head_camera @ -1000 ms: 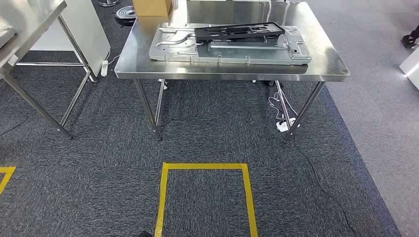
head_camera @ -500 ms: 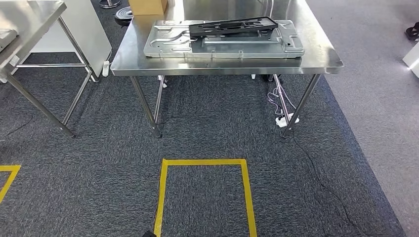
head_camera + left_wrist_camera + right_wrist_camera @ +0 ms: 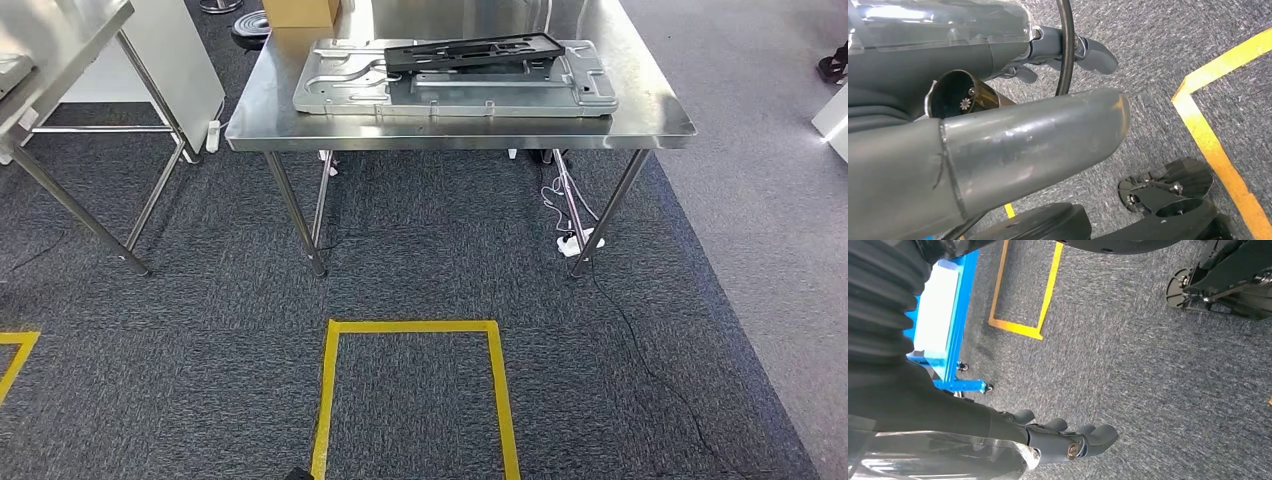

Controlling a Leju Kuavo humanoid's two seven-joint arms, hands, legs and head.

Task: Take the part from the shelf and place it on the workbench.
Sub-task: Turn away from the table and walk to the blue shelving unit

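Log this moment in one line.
view: facing workbench | black part lying on grey plate | left hand empty, above carpet | right hand empty, above carpet

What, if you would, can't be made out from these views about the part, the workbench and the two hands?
- Black part: lies on the grey metal plate; the head view's top edge crops the workbench behind it.
- Cardboard box: cut off by the same edge.
- Left hand: beyond the thick thumb, its fingers partly hide one another.
- Right hand: fingers show, holding nothing; the ribbed cover hides its palm.
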